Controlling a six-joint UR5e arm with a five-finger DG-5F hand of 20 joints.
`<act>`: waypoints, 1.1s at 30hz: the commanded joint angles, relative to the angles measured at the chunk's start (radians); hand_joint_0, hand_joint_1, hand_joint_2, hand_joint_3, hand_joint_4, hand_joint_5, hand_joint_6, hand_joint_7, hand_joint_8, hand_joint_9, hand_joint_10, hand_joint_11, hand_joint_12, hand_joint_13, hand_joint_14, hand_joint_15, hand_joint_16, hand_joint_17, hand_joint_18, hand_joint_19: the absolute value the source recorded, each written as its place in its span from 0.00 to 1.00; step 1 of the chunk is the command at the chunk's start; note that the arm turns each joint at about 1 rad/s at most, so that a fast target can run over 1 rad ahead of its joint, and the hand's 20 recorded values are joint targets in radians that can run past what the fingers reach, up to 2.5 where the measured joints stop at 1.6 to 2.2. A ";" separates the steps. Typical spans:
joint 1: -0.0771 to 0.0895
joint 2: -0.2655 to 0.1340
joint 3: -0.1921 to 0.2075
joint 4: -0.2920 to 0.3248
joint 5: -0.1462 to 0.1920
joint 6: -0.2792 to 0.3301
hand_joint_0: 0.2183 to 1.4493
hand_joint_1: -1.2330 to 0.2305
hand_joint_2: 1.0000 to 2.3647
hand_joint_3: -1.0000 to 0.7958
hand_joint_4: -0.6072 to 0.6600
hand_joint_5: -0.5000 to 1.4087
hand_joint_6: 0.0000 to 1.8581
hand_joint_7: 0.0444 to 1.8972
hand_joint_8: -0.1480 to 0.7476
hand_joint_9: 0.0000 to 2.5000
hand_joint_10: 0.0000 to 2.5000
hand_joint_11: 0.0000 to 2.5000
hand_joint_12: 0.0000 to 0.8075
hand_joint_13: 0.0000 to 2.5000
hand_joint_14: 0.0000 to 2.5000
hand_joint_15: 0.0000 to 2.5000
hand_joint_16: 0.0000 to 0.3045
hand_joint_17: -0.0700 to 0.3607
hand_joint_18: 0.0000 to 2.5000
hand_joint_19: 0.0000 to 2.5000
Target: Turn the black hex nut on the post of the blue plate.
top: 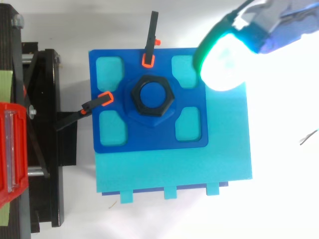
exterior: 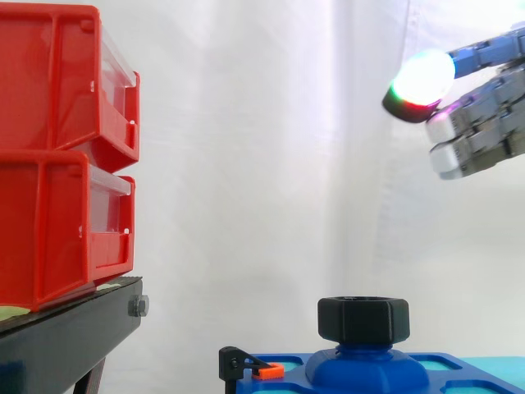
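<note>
- Side view: the hand (exterior: 484,135) hovers high at the right, well above and to the right of the black hex nut (exterior: 362,318). Its fingers are stretched out and loose and hold nothing, with one glowing fingertip (exterior: 422,78) leading.
- The nut sits level on the post (exterior: 365,363), which rises from the middle of the blue plate (exterior: 467,363).
- From the top view, the nut (top: 152,95) lies at the plate's centre, between four turquoise pockets. The lit fingertip (top: 224,59) hangs over the plate's upper-right pocket, off to one side of the nut.
- Two black clamps with orange tips (top: 148,47) (top: 92,103) pin the plate (top: 149,142) on its top and left edges. The plate rests on a turquoise board (top: 224,164).
- My judgement is that the step in hand is the approach, with no contact made yet.
- To do it well, the hand should first be centred over the nut, then lowered straight down, so the fingers and thumb land on opposite flats.
- The pads should grip around the nut's sides and clear the raised blue base below.
- The twist should stay about the post's axis, because a sideways pull could make the pads slip off the corners.
- The clamp at the top edge stands close to the nut, so the fingers need to keep clear of it.
</note>
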 commanded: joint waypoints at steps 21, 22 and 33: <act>0.079 -0.344 0.405 -0.164 -0.047 -0.378 0.23 0.46 0.00 0.28 0.67 0.18 0.27 0.37 0.46 0.28 0.00 0.00 0.39 0.18 0.00 0.02 0.14 0.38 0.07 0.03; 0.079 -0.344 0.405 -0.164 -0.046 -0.397 0.23 0.46 0.00 0.28 0.67 0.18 0.27 0.37 0.46 0.29 0.00 0.00 0.39 0.18 0.00 0.02 0.14 0.38 0.07 0.03; 0.076 -0.345 0.405 -0.113 -0.044 -0.489 0.23 0.46 0.00 0.28 0.68 0.18 0.27 0.37 0.47 0.30 0.00 0.00 0.39 0.18 0.00 0.02 0.13 0.38 0.07 0.03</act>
